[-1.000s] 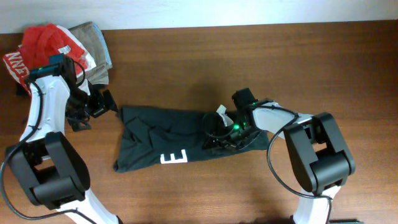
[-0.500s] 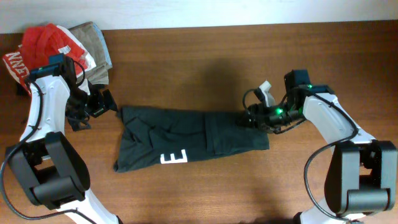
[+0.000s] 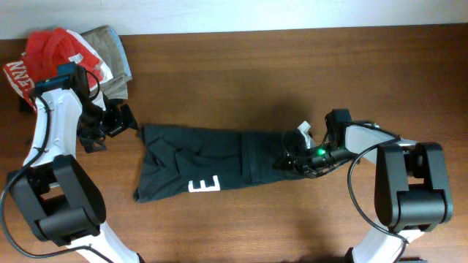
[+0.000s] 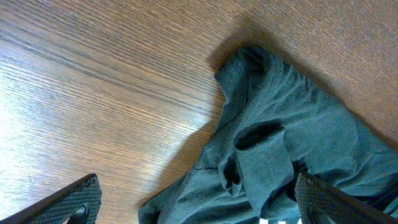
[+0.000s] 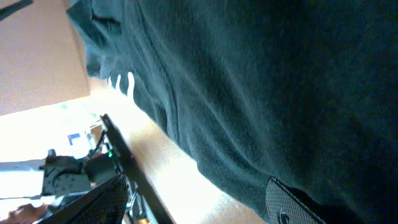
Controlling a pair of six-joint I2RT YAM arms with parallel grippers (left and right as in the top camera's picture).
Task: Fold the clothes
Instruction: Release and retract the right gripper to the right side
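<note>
The dark green-black T-shirt (image 3: 212, 157) lies stretched left to right on the wooden table, with a white block letter (image 3: 205, 185) on its front edge. My left gripper (image 3: 121, 120) is open beside the shirt's back-left corner. In the left wrist view the bunched shirt corner (image 4: 292, 137) lies between and beyond the spread fingers (image 4: 205, 208). My right gripper (image 3: 287, 161) is low at the shirt's right end. In the right wrist view its fingers (image 5: 199, 205) are spread, with the shirt's edge (image 5: 249, 74) between them.
A red shirt with white lettering (image 3: 51, 55) and a folded khaki garment (image 3: 110, 47) lie at the table's back-left corner, just behind my left arm. Bare wood (image 3: 292, 73) shows behind and in front of the dark shirt.
My right gripper moved from the shirt's middle out to the right, leaving the right part folded over, then came back down onto the right end. The left arm has not moved.
</note>
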